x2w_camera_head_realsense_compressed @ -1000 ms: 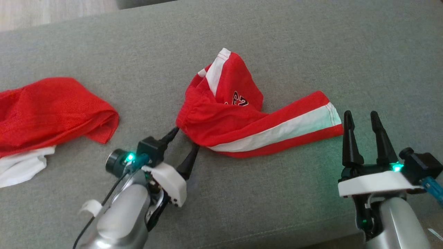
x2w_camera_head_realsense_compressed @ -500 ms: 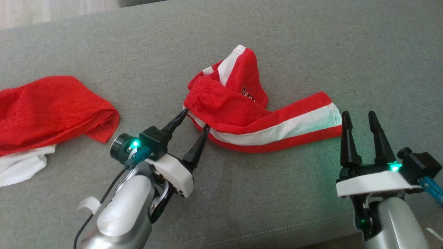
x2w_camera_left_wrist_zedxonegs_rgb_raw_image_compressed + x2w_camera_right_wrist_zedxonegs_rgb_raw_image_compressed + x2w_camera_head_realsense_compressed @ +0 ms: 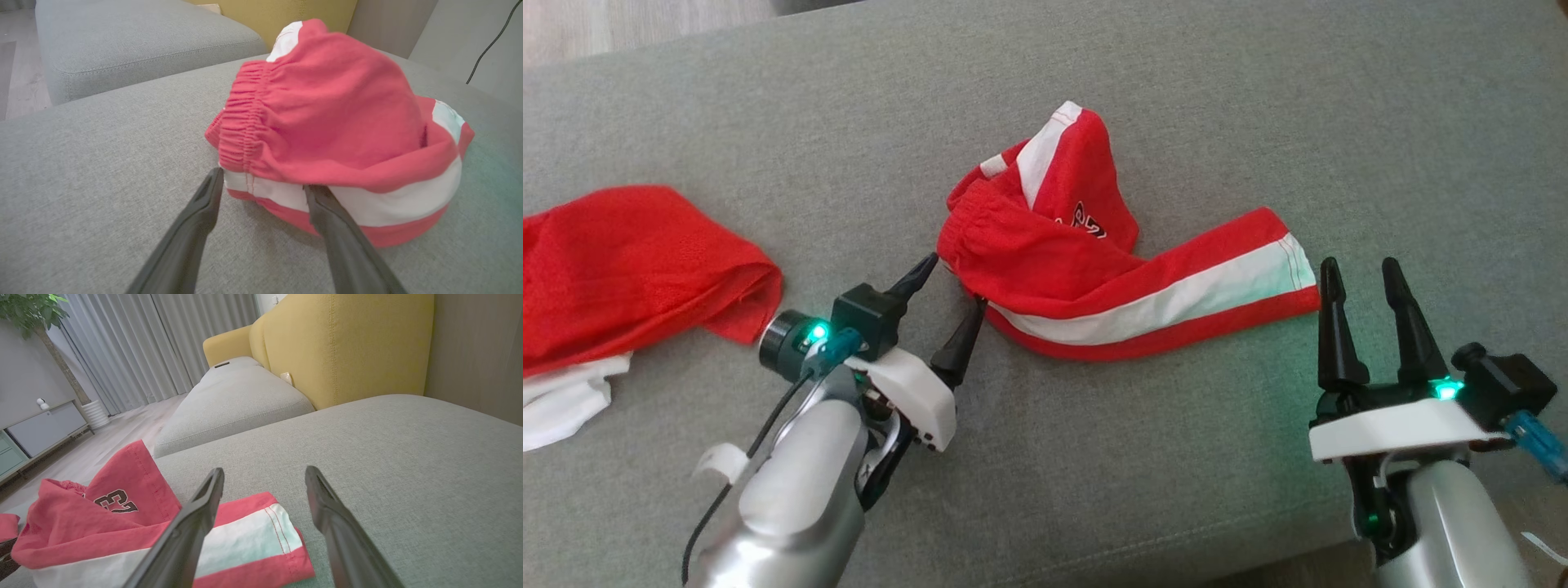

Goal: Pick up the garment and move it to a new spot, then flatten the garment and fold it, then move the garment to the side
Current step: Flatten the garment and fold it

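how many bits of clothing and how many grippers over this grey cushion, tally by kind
red shorts with white stripe: 1
red and white cloth heap at the far left: 1 (cannot tell whether it is one piece or two)
grippers: 2, the left gripper and the right gripper, both open
total: 4

My head camera looks steeply down from above on the grey cushion (image 3: 1176, 490), taking in a broad stretch of it. My left wrist camera sits low over the cushion, right up against the red shorts (image 3: 327, 122), facing the yellow sofa back (image 3: 261, 14). My right wrist camera, equally low but farther off, faces likewise. All three share the shorts.
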